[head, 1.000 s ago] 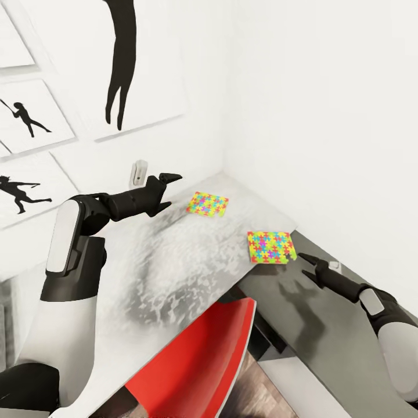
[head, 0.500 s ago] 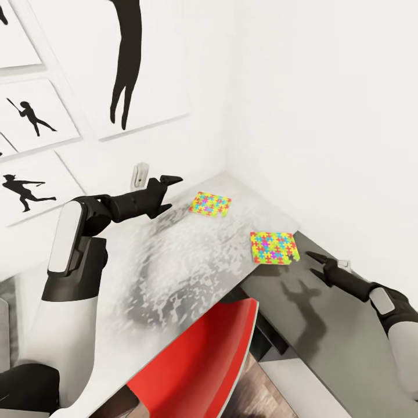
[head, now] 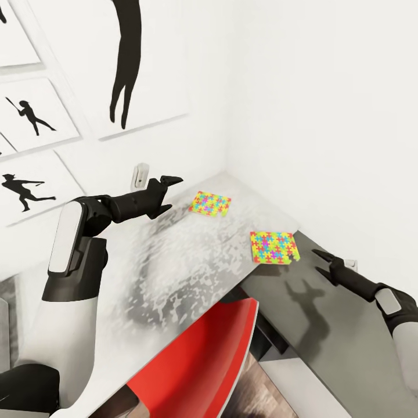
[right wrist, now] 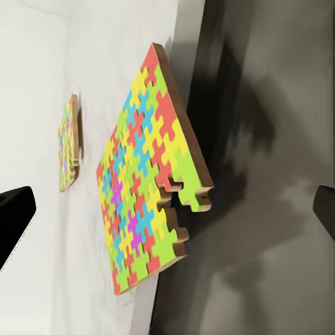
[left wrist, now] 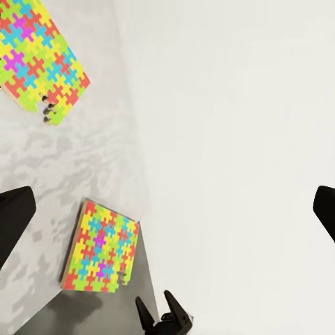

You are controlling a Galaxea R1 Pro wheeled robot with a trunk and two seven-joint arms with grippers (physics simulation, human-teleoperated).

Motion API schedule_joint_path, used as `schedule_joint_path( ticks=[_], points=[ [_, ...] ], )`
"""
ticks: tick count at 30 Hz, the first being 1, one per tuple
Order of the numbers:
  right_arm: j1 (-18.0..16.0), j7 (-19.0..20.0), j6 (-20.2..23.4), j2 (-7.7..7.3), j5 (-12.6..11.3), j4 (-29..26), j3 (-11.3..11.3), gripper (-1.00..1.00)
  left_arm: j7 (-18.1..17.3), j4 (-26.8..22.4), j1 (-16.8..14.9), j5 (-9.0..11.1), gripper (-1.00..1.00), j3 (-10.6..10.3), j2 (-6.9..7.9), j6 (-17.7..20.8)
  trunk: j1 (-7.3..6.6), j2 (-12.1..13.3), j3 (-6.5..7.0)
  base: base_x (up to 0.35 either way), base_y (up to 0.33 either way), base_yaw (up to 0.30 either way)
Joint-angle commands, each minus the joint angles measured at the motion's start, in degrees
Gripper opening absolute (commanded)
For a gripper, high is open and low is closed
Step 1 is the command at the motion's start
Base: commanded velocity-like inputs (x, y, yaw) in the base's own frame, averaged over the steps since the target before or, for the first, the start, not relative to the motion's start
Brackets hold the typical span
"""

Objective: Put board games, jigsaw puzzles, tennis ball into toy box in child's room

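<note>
Since my right gripper [head: 323, 259] hangs spread and empty over the dark cabinet [head: 325, 325], just beside the near puzzle [head: 273, 247], I judge that piece my next pick. It lies flat at the table [head: 174, 261] edge, one corner overhanging, so I'd pinch that corner. My left gripper [head: 168, 181], also spread, hovers near the far puzzle [head: 209, 204].

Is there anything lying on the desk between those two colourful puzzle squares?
No. In the head view, only bare pale table top separates the far jigsaw puzzle from the near jigsaw puzzle; the left wrist view shows the same.
</note>
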Motion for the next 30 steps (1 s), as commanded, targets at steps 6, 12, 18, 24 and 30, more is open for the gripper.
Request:
schedule_joint_path(
  ticks=[6, 12, 18, 24, 30],
  points=[
    [-0.07, 0.12, 0.31, -0.02, -0.04, 0.03, -0.88, 1.00, 0.60, -0.03, -0.06, 0.53, 1.00, 0.05, -0.04, 0.03, 0.03, -0.10, -0.49, 0.000, 0.000, 0.000],
    [-0.07, 0.15, 0.30, -0.03, -0.03, 0.02, -1.17, 1.00, 0.60, -0.03, -0.11, 0.53, 1.00, 0.05, -0.04, 0.03, 0.03, -0.10, -0.99, 0.000, 0.000, 0.000],
    [-0.04, 0.15, 0.30, -0.04, 0.00, 0.03, -1.25, 1.00, 0.60, 0.00, -0.18, 0.53, 1.00, 0.05, -0.04, 0.03, 0.03, -0.10, -1.53, 0.000, 0.000, 0.000],
    [-0.06, 0.17, 0.30, -0.04, 0.02, 0.04, -1.29, 1.00, 0.60, 0.12, -0.25, 0.53, 1.00, 0.05, -0.04, 0.03, 0.03, -0.10, -2.08, 0.000, 0.000, 0.000],
    [-0.07, 0.18, 0.29, 0.02, -0.01, 0.04, -1.30, 1.00, 0.60, 0.27, -0.33, 0.53, 1.00, 0.05, -0.04, 0.03, 0.03, -0.10, -2.61, 0.000, 0.000, 0.000]
  ],
)
